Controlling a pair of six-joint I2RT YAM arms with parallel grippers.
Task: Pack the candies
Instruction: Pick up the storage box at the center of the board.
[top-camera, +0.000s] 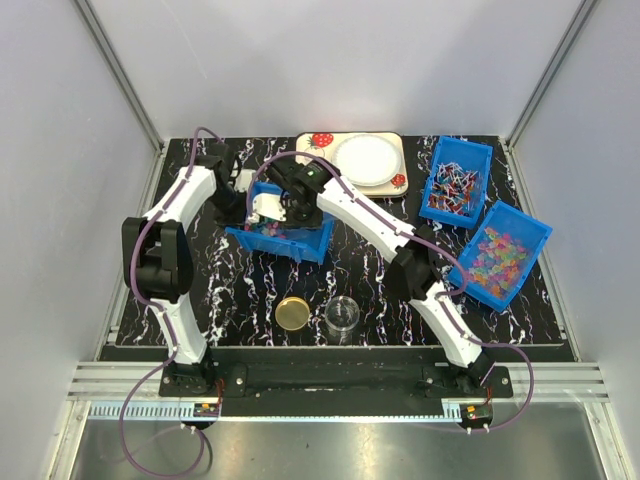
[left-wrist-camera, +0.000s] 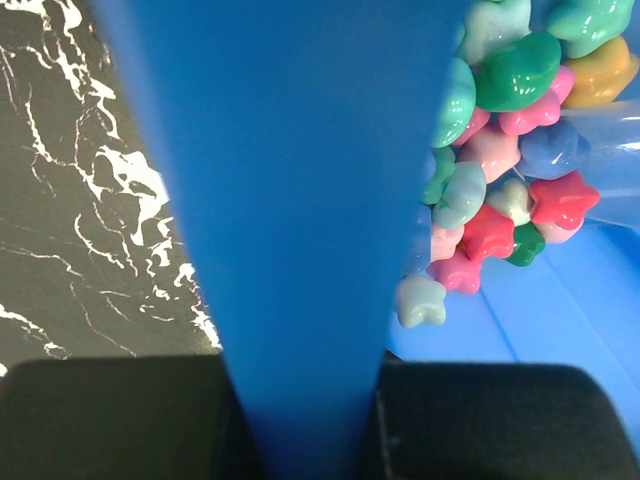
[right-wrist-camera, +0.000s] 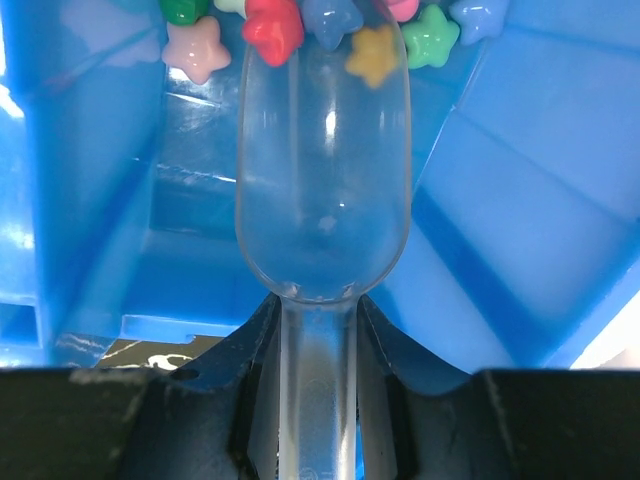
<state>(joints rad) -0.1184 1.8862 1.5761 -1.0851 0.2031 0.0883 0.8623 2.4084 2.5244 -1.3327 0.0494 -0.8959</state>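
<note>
Wall of bin (left-wrist-camera: 290, 180) clamped in left pincer (left-wrist-camera: 305, 420), clear scoop (right-wrist-camera: 325, 200) clenched in right pincer (right-wrist-camera: 318, 400), its tip set among candies (left-wrist-camera: 510, 120) (star-shaped, many-coloured)

No text, label, brand, number or sign can be read in any of the three views.
</note>
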